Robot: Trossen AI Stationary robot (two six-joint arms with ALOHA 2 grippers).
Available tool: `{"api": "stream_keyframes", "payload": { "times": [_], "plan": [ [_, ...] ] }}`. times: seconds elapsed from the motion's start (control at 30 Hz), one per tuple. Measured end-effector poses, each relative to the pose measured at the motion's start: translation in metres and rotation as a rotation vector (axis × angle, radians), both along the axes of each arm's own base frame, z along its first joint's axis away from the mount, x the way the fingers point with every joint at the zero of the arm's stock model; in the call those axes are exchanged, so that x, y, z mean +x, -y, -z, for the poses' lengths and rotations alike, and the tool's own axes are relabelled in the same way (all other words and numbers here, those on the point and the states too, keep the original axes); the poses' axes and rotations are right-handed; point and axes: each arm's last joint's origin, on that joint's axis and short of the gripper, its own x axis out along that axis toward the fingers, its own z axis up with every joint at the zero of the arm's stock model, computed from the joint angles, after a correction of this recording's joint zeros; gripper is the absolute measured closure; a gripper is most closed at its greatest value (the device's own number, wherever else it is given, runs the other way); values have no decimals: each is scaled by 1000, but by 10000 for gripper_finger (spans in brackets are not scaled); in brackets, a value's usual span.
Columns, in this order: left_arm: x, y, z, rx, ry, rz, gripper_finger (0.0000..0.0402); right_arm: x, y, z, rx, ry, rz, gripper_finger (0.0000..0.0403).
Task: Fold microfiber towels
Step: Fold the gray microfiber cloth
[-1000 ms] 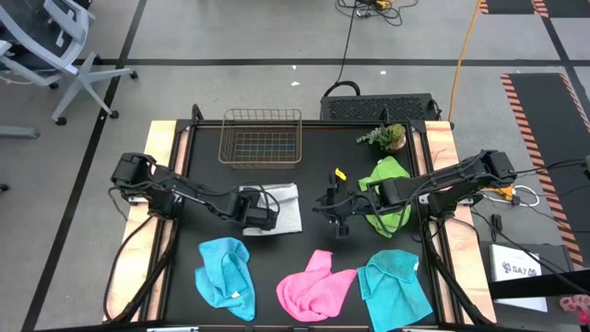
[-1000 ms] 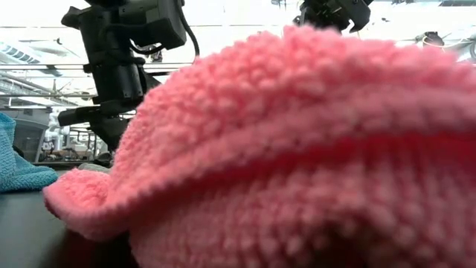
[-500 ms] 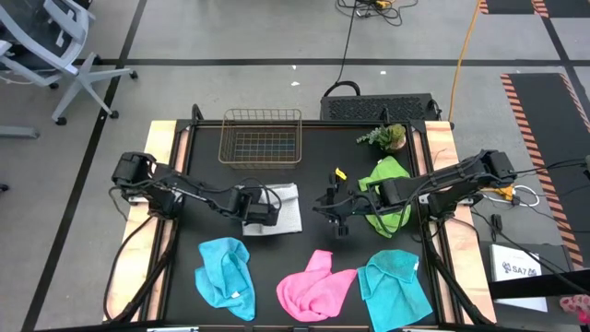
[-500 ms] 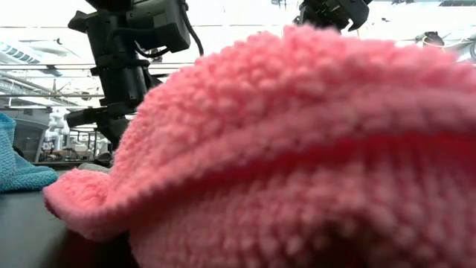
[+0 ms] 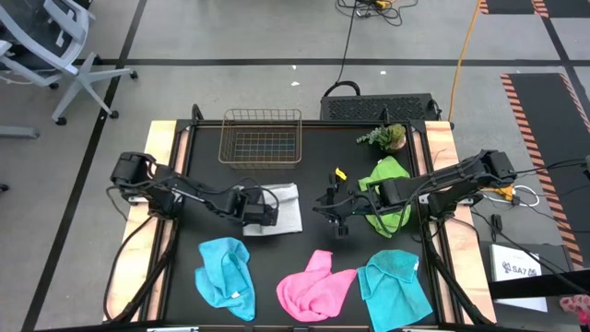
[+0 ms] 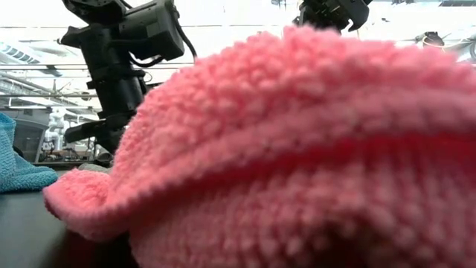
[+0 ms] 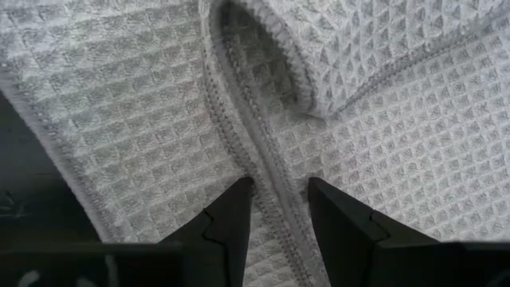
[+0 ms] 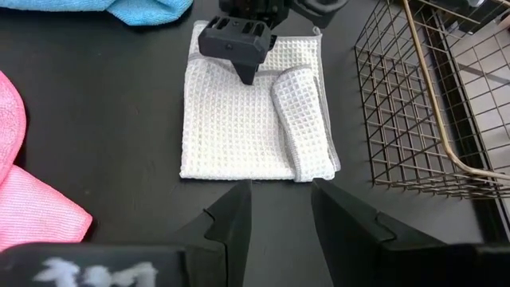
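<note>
While the left end effector (image 7: 275, 209) sits down on the white towel (image 5: 284, 208), its fingers stand slightly apart, astride a raised hem ridge of the cloth; no fold is pinched or lifted between them. White towel lies flat on the desk (image 5: 313, 177), just in front of the basket (image 5: 262, 138), with one edge rolled over onto itself. Right end effector (image 8: 275, 209) hovers to the right of the white towel, well clear of it, fingers parted and holding nothing. Green towel (image 5: 387, 192) lies bunched further right, under the right arm. Along the front of the desk, below the white towel: left blue towel (image 5: 227, 273), pink towel (image 5: 315, 284), right blue towel (image 5: 395, 284), all crumpled.
</note>
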Motion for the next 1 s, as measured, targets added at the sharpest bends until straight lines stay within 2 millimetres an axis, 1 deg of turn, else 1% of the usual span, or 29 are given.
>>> {"api": "stream_keyframes", "payload": {
  "times": [0.23, 0.3, 0.4, 0.57, 0.6, 0.8, 0.93, 1.0],
  "plan": [
    [3, 0, -1, 14, 20, 10, 271, 0, 0, 0, 0, 0, 0, 280],
    [4, 0, -2, 23, 30, 8, 279, 0, 0, 0, 0, 0, 0, 280],
    [6, 0, -3, 34, 53, 26, 308, 0, 0, 0, 0, 0, 0, 280],
    [9, 0, -4, 69, 77, 49, 381, 0, 0, 0, 0, 0, 0, 280],
    [9, 0, -4, 71, 77, 56, 390, 0, 0, 0, 0, 0, 0, 280],
    [9, 0, -5, 72, 78, 58, 389, 0, 0, 0, -1, -2, 0, 280],
    [7, 0, -12, 68, 95, 57, 395, 0, 0, 0, -1, -5, 0, 280],
    [2, -1, -17, 68, 76, 55, 394, 0, 0, 0, -1, -7, 0, 280]
  ]
}}
